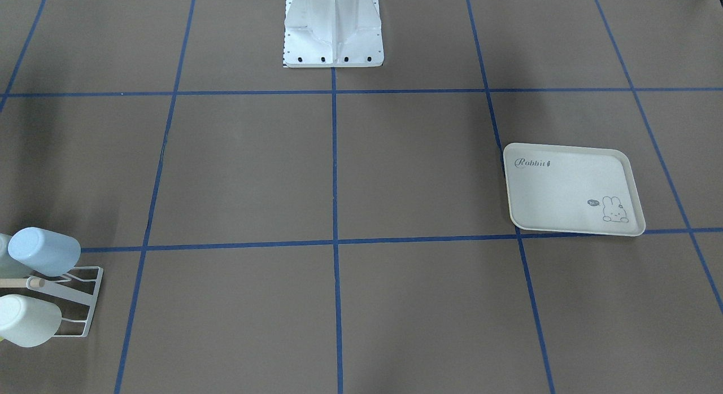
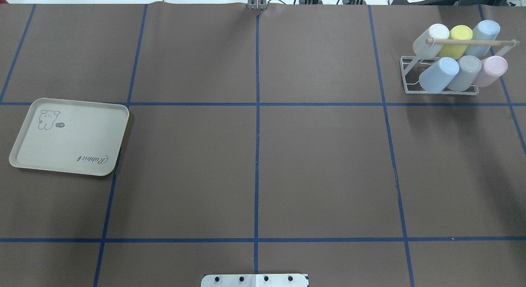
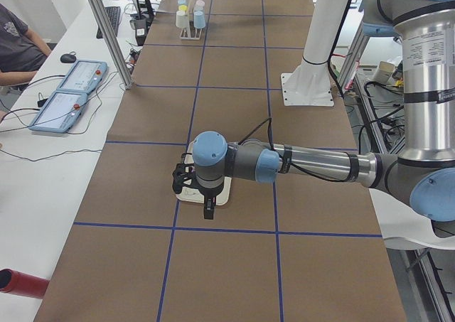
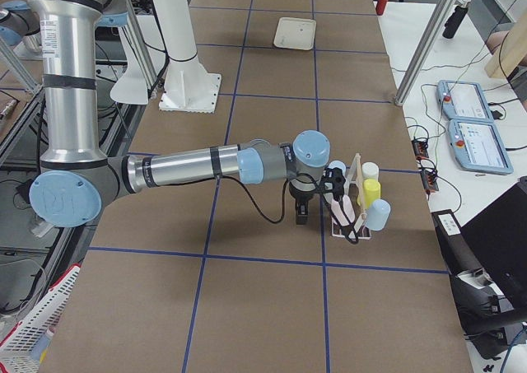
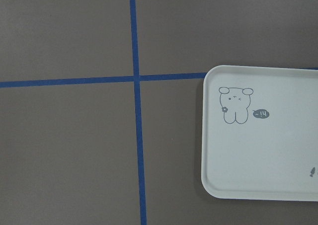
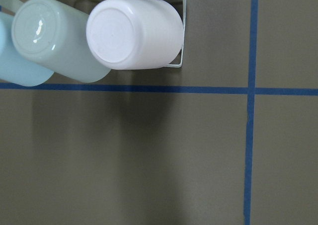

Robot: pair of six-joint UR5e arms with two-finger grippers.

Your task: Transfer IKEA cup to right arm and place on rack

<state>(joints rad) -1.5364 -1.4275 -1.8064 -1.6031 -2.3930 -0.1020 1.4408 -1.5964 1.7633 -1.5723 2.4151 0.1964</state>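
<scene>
the table [image 2: 320, 163] is covered with a matt brown paper-like sheet crossed by smooth blue tape [image 2: 257, 155], and the tray [image 2: 70, 135] at its left edge looks like smooth cream plastic with a dull sheen. at the far right corner the rack [image 2: 411, 71] is thin white-coated wire with a bare pale wooden dowel [image 2: 468, 42], and its cups [image 6: 131, 34] are smooth pastel plastic, faintly glossy on their bottoms. the right arm [image 4: 189, 167] has brushed grey metal tubes and satin pale blue caps.
</scene>
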